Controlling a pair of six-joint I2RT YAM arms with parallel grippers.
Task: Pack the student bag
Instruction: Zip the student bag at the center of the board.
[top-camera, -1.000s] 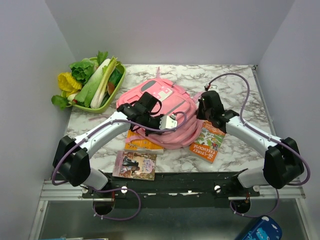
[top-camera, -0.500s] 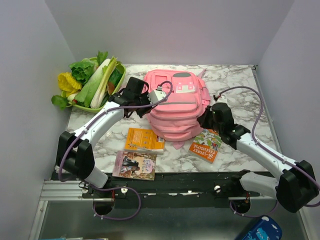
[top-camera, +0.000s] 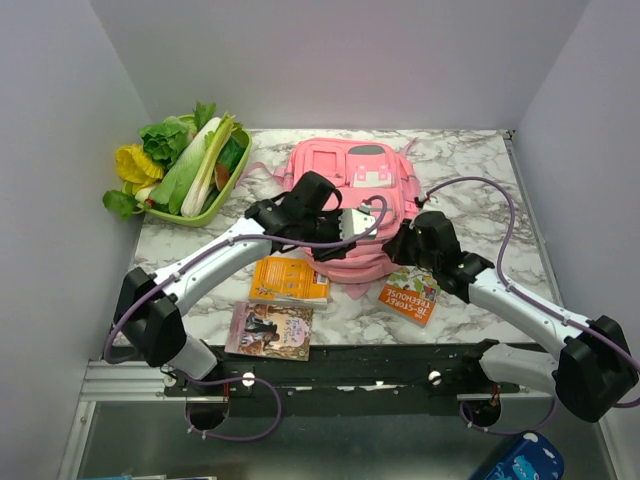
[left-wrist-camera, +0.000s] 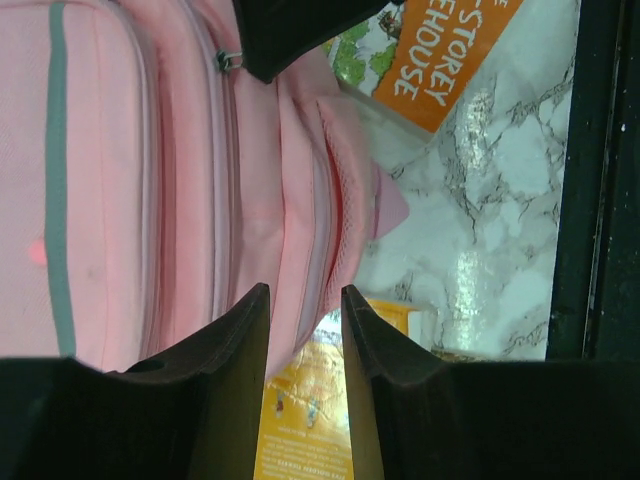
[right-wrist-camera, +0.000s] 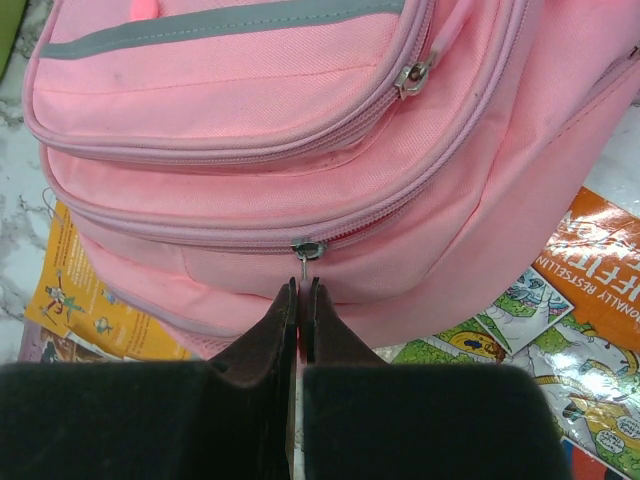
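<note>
- The student bag (top-camera: 340, 165) lies flat in the middle of the tabletop (top-camera: 470, 180), front pockets facing up. Its near end overlaps the orange book (top-camera: 290, 278) and the Treehouse book (top-camera: 410, 297).
- My right end effector (right-wrist-camera: 301, 285) is clenched on the zipper pull (right-wrist-camera: 303, 265) of the big compartment, at the bag's near side. The zip looks closed along the stretch I can see.
- My left end effector (left-wrist-camera: 305, 292) hangs over the bag's near end with its fingers parted, grasping nothing. Pink fabric and the orange book show beyond the gap.
- I judge the step in hand to be opening the main compartment. Packing proper has not begun, since both of those books and a third book (top-camera: 268, 330) are outside the bag.
- Next, I would pinch the fabric beside the zip with the left to brace it, then draw the pull along its track with the right.
- The pull is tiny, so the grip may slip. The soft bag will likely drag along if it is not held down.
</note>
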